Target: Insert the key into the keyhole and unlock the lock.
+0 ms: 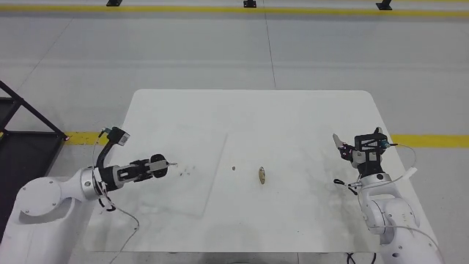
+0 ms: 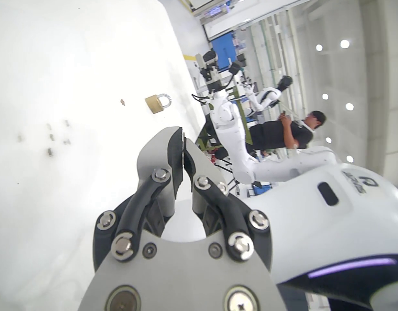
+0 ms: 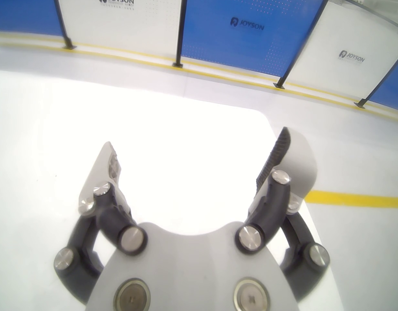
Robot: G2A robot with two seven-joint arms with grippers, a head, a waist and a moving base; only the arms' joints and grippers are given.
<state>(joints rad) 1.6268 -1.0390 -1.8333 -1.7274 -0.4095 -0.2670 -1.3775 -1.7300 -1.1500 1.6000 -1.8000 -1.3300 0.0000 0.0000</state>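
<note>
Brass lock (image 2: 154,105), left hand (image 2: 182,138) closed on the key, right hand (image 3: 196,139) spread

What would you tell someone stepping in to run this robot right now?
Left end effector: shut, holding the key, over the table on the robot's left, pointing toward the lock.
Right end effector: open, empty, near the table's right edge.
The lock stands upright near the table's middle, between the two arms; its shackle looks closed.
The small dark item beside the lock on the left arm's side, not touching it, is only a speck.
Done: the key is picked up.
Left: steady the lock, insert, turn.
</note>
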